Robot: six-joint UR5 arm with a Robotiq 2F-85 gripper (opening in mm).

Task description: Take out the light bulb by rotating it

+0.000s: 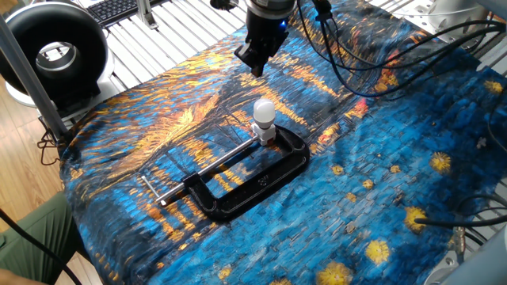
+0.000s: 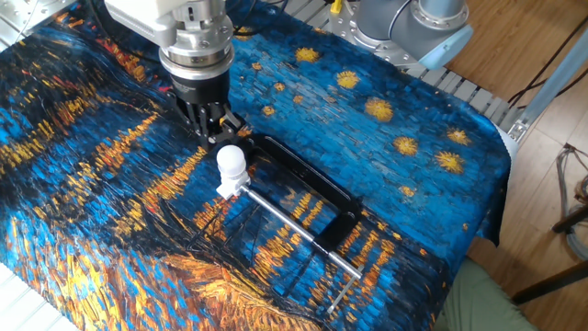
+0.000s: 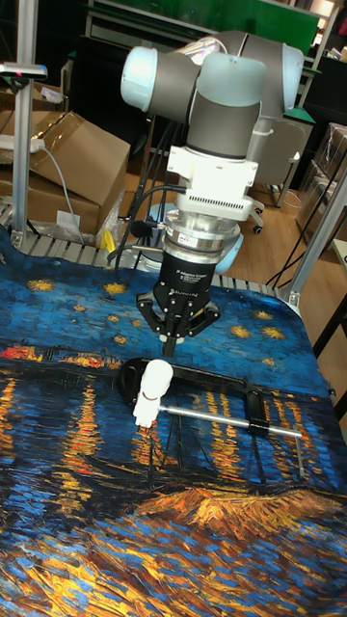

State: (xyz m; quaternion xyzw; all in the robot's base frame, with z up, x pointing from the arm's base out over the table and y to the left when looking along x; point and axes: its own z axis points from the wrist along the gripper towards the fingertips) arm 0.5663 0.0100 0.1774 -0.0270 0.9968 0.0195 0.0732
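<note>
The light bulb (image 1: 263, 111) (image 2: 231, 161) (image 3: 157, 374) is a small white globe standing upright in a white socket (image 1: 266, 133). The socket is held in a black C-clamp (image 1: 261, 178) (image 2: 303, 179) lying on the blue and orange painted cloth. My gripper (image 1: 255, 65) (image 2: 216, 133) (image 3: 176, 337) hangs pointing down just above and behind the bulb, apart from it. Its fingers are closed and hold nothing. In the one fixed view I see the fingers nearly edge-on.
The clamp's silver screw rod (image 1: 206, 170) runs out toward the cloth's front left. A black round fan (image 1: 51, 51) stands off the table at the left. Black cables (image 1: 356, 47) drape over the far cloth. Cardboard boxes (image 3: 67, 154) sit behind the table.
</note>
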